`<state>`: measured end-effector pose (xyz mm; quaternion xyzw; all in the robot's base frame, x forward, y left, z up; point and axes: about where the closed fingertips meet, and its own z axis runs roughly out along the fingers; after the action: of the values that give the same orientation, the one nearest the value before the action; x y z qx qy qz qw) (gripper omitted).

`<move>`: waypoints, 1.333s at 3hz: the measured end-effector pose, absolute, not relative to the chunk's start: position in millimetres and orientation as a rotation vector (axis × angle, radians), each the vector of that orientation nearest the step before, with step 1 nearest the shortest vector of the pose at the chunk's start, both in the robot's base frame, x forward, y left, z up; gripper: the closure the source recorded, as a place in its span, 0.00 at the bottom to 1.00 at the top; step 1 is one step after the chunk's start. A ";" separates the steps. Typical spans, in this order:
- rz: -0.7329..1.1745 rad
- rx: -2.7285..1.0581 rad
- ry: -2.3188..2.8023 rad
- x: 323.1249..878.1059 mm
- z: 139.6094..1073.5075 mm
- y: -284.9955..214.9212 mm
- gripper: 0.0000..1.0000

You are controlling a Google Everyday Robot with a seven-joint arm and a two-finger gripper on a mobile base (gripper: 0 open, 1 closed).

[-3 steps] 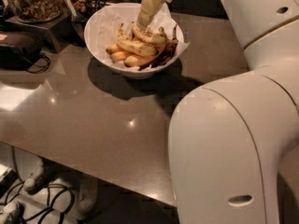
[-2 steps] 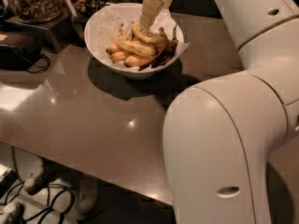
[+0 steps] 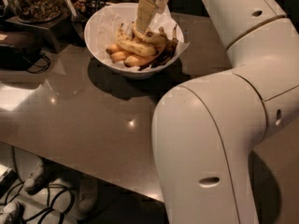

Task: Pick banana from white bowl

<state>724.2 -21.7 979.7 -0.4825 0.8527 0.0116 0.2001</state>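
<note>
While the gripper (image 3: 141,26) hangs low over the white bowl (image 3: 99,50), its pale tip is right at the top of the fruit pile, so the step in hand looks like the reach-and-grasp and not yet the lift. The gripper is partly open, not yet closed on the fruit, and has no firm hold on it.

The banana (image 3: 134,45), yellow with many brown speckles, lies across the top of the heap inside the bowl, running from the upper left down to the right. The gripper's tip sits at a second long banana (image 3: 153,36), which curves just behind the first, and short orange-yellow bananas (image 3: 119,55) lie underneath at the front, with some dark, blackened fruit (image 3: 163,57) at the right side. Crumpled white paper (image 3: 110,20) lines the bowl and pokes over the rim.

The bowl stands on the tabletop (image 3: 70,111), with the robot's bulky white arm (image 3: 210,143) filling the right of the view.

The next move, by my reading, calls for closing squarely across the second banana alone, not catching its neighbour or the paper, then a straight upward lift clear of the rim. Being overripe, it is probably soft, so a gentle squeeze seems wise.
</note>
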 end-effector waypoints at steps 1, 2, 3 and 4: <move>0.025 -1.365 2.400 727.6 969.9 -14.1 0.37; -0.008 -1.366 2.418 732.6 963.1 -11.9 0.37; -0.037 -1.354 2.435 737.6 958.7 -13.9 0.40; -0.054 -1.349 2.450 740.5 954.0 -14.6 0.42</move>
<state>740.5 -14.6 954.0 -0.4751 0.8629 -0.0191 0.1711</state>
